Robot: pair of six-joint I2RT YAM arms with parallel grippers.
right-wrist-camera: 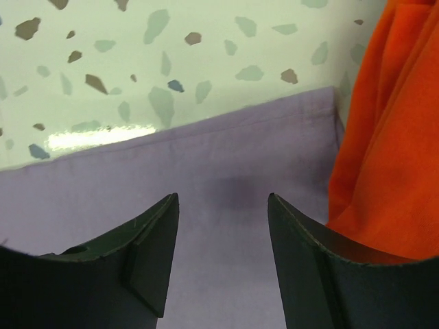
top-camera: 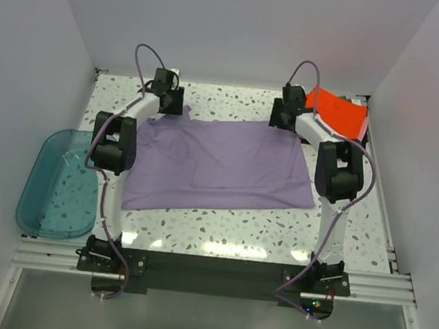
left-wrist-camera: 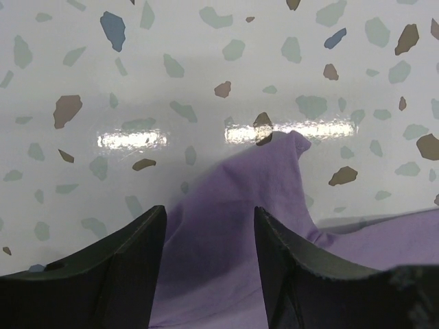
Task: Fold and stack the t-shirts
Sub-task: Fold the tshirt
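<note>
Nearest, a metal rail (top-camera: 217, 269) is laid along the front edge of the desk (top-camera: 221, 228), and both arms are bolted to it. The desk is white with small brown, grey and blue speckles. Bright spots of lamp light are seen on it.

A blue-green see-through tub (top-camera: 58, 184) is set at the left edge of the desk, well apart from the shirts.

The purple shirt (top-camera: 219, 164) is spread out in the middle of the desk. A wide strip of bare desk is left in front of it. Another wide strip is left behind it.

The left arm (top-camera: 115, 143) is stretched out over the far left corner of the purple shirt. The left jaws are spread wide. A small peak of purple cloth is seen in the gap between them, and bare desk is seen past it.

The right arm (top-camera: 335, 172) is stretched out over the far right corner. The right jaws are spread wide too. Flat purple cloth is seen under them, with its straight far edge just ahead.

The orange shirt (top-camera: 339, 114) is bunched up in the far right corner of the desk, just beside the right jaws.

The desk is closed in by plain white walls (top-camera: 240, 26) on the left, the right and the far side.
</note>
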